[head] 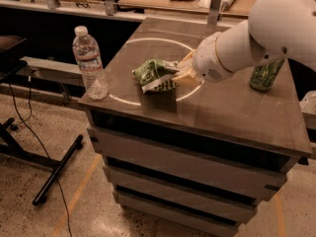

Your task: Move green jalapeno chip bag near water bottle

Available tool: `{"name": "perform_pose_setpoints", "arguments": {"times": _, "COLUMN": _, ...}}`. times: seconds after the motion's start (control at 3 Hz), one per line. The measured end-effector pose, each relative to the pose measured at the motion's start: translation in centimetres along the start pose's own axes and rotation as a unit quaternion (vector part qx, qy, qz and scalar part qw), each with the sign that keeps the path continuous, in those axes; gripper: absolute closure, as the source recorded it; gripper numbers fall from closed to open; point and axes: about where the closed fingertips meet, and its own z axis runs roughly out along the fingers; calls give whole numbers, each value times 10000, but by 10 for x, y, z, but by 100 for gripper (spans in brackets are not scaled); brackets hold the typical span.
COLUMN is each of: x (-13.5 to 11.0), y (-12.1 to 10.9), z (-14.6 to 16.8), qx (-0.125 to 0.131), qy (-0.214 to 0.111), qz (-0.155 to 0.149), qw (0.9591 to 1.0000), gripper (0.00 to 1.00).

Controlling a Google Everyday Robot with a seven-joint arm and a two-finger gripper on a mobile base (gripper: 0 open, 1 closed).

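Presently the bench (237, 107) carries the water bottle (90, 63), upright at its front-left corner. The green jalapeno chip bag (155, 75) is held above mid-bench, apart from the bottle and to its right. The hand (181, 73) is clamped on the bag's right end, so the bag's long axis points left, toward the bottle.

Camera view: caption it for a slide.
Gripper holds the green jalapeno chip bag over the cabinet top, apart from the water bottle at its corner.

The gripper (183, 72), clamped on the green jalapeno chip bag (155, 73), hid its right end. The arm (276, 28) covered the top of the green can (264, 75) and ran off the right edge. Bag print was illegible.
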Motion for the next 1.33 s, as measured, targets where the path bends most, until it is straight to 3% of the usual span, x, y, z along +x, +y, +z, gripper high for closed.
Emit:
{"name": "perform_pose_setpoints", "arguments": {"times": 1.0, "x": -18, "y": 24, "z": 9, "qx": -78, "qy": -161, "qz": 236, "qw": 9996, "gripper": 100}}
{"name": "perform_pose_setpoints", "arguments": {"times": 1.33, "x": -22, "y": 30, "z": 15, "qx": -129, "qy": -139, "qz": 264, "qw": 9995, "gripper": 89}}
